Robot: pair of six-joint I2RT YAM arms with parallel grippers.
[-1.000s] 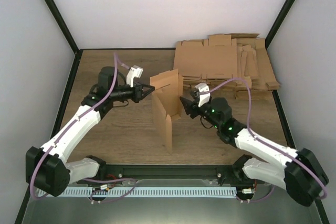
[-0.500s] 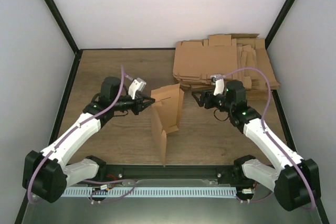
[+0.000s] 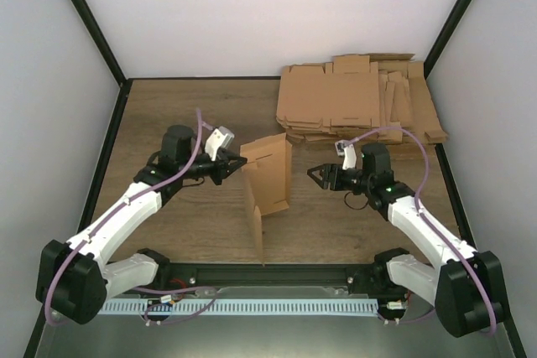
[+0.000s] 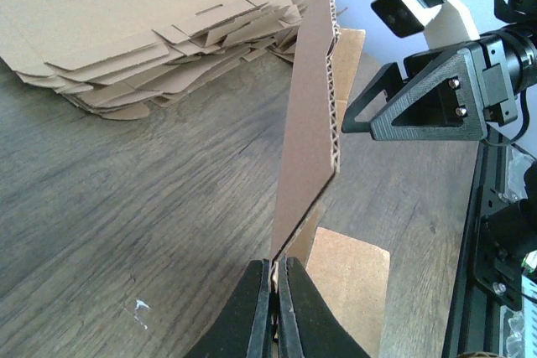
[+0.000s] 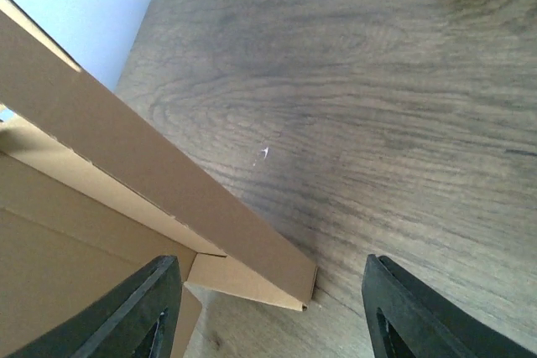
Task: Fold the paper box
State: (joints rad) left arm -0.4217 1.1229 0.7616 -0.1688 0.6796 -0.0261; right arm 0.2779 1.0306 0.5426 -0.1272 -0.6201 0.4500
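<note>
The paper box (image 3: 267, 184) is a brown cardboard piece standing on edge at the table's middle, partly folded, with a flap reaching toward the near edge. My left gripper (image 3: 237, 163) is shut on its upper left edge; the left wrist view shows the jaws pinching the thin corrugated edge of the box (image 4: 306, 140). My right gripper (image 3: 316, 175) is open and empty, a short way to the right of the box. The right wrist view shows the box's lower corner (image 5: 168, 207) between and ahead of the spread fingers (image 5: 147, 312), not touching.
A pile of flat brown cardboard blanks (image 3: 361, 105) lies at the back right, also showing in the left wrist view (image 4: 143, 31). Black frame posts and white walls enclose the wooden table (image 3: 185, 224).
My right gripper let go of the box, swung back and right, then came down toward the box's right side. The box tipped slightly; my left gripper kept its hold.
</note>
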